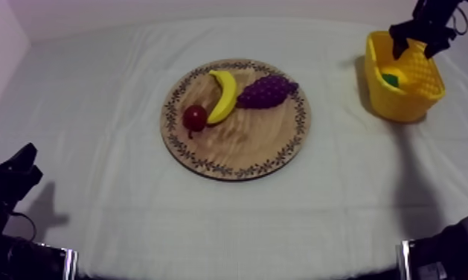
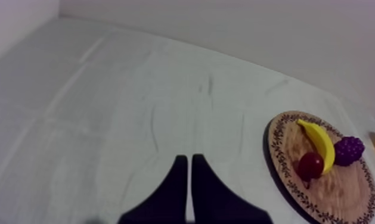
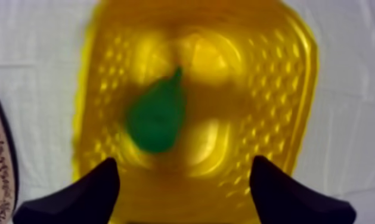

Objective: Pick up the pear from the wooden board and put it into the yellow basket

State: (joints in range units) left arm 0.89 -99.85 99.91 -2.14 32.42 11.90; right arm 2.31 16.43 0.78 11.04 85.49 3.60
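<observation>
The green pear lies on the floor of the yellow basket, also seen as a green patch inside the basket at the table's right. My right gripper hangs open just above the basket, its black fingers spread wide with nothing between them. The round wooden board in the middle carries a banana, grapes and a small red fruit. My left gripper rests low at the left, shut into a narrow wedge.
The board with its fruit lies well off to one side of my left gripper across bare cloth. A pale wall runs behind the table's far edge. Open cloth separates the board and the basket.
</observation>
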